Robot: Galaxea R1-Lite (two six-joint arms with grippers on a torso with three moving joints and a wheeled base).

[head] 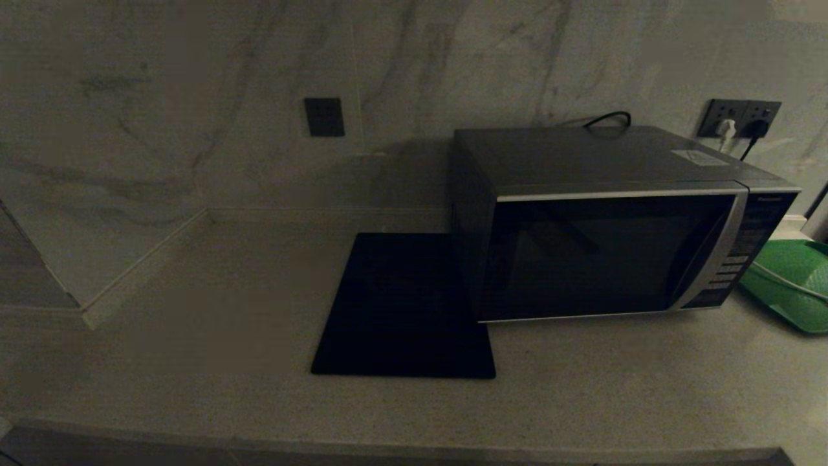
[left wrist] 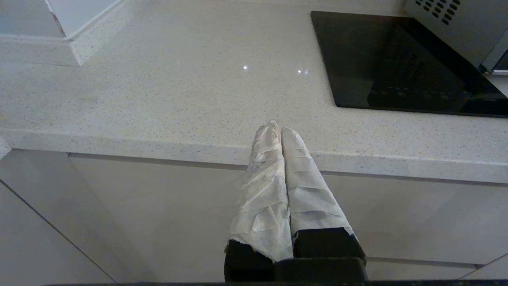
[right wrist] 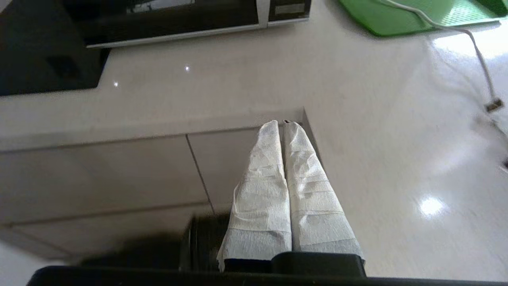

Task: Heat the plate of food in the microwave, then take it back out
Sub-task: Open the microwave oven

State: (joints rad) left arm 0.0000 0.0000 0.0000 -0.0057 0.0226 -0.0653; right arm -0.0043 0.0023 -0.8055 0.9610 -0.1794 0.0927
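The dark grey microwave (head: 614,220) stands on the counter at the right, its black glass door closed; its front bottom edge (right wrist: 178,24) shows in the right wrist view and a vented corner (left wrist: 448,28) in the left wrist view. The plate of food is out of view. Neither arm shows in the head view. My left gripper (left wrist: 279,129) hangs shut and empty in front of the counter's front edge, left of the black mat. My right gripper (right wrist: 282,124) is also shut and empty, low by the counter's front corner.
A flat black square mat (head: 404,304) lies left of the microwave. A green mesh tray (head: 792,281) sits to the microwave's right, with a white cable (right wrist: 476,55) running across it. White cabinet fronts (left wrist: 158,222) are below the counter edge. Wall sockets (head: 740,120) sit behind.
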